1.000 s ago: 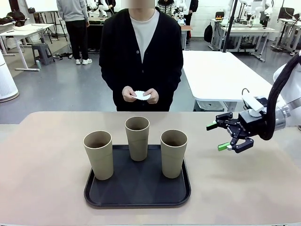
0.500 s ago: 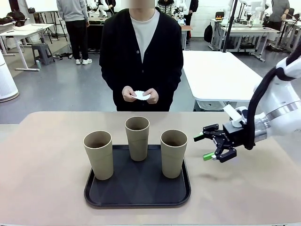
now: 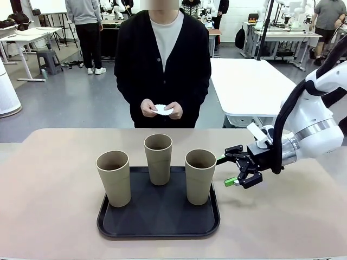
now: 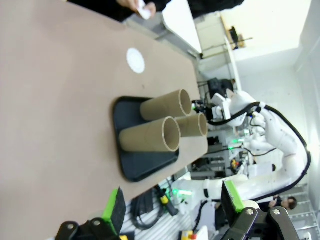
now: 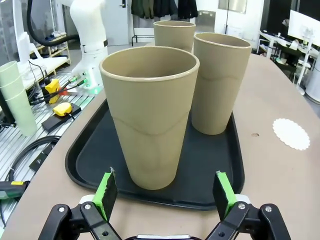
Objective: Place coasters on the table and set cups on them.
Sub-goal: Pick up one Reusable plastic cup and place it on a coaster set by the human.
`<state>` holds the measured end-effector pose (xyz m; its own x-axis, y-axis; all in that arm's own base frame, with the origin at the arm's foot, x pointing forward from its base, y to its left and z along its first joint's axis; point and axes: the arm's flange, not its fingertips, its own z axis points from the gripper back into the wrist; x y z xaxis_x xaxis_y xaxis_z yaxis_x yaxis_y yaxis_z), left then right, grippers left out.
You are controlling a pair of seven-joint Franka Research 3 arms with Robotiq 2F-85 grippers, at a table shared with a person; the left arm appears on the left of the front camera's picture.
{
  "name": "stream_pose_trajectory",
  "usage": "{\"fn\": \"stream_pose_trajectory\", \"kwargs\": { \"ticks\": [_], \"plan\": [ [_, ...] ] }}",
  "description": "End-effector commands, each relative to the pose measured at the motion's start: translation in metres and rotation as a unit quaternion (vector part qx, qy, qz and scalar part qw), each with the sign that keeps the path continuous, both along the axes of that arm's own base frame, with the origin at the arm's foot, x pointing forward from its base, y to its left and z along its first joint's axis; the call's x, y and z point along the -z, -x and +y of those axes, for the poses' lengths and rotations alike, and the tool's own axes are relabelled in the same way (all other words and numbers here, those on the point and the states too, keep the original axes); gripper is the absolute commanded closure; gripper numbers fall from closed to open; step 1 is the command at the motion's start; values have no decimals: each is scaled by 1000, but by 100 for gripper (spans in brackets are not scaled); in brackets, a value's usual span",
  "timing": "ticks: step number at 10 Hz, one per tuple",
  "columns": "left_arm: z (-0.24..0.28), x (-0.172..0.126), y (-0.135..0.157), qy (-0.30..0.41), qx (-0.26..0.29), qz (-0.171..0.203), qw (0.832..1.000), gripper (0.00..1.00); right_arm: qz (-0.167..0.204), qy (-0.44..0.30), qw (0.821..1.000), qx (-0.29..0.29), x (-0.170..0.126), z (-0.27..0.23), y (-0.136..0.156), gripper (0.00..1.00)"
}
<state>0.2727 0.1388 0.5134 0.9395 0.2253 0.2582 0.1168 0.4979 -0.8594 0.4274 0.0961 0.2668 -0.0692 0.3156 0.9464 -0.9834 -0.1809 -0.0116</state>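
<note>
Looking across the large beige tabletop [image 3: 54,206], I see three tall tapered tan-brown cups [image 3: 158,158] standing upright on the black rounded-square tray [image 3: 162,214]. The tray lies at the middle of the tabletop's near edge. Two cups stand at the tray's left and right sides, and the third one stands at its far edge between them.

The right gripper [image 3: 225,170] hovers just beside the tray's right edge, level with the right-hand cup [image 3: 200,176]. Its jaws are wide apart with nothing between them, and it does not touch the cup. The left gripper [image 4: 173,204] is also spread wide and holds nothing.

One round white paper coaster with a lacy edge [image 5: 291,133] lies flat on the bare tabletop, between the tray and the far edge. A person in a black cardigan [image 3: 162,59] stands at the far edge holding something small and white [image 3: 162,110].
</note>
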Motion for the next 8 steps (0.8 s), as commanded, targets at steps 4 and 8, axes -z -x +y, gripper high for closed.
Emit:
{"fn": "stream_pose_trajectory", "kwargs": {
  "ticks": [4, 8],
  "plan": [
    [1, -1, 0, 4, 5, -10, 1000, 0, 29, -9, 1000, 3, -3, 29, 8, 0],
    [1, -1, 0, 4, 5, -10, 1000, 0, 18, -3, 1000, -7, -6, 47, 21, 0]
  ]
}}
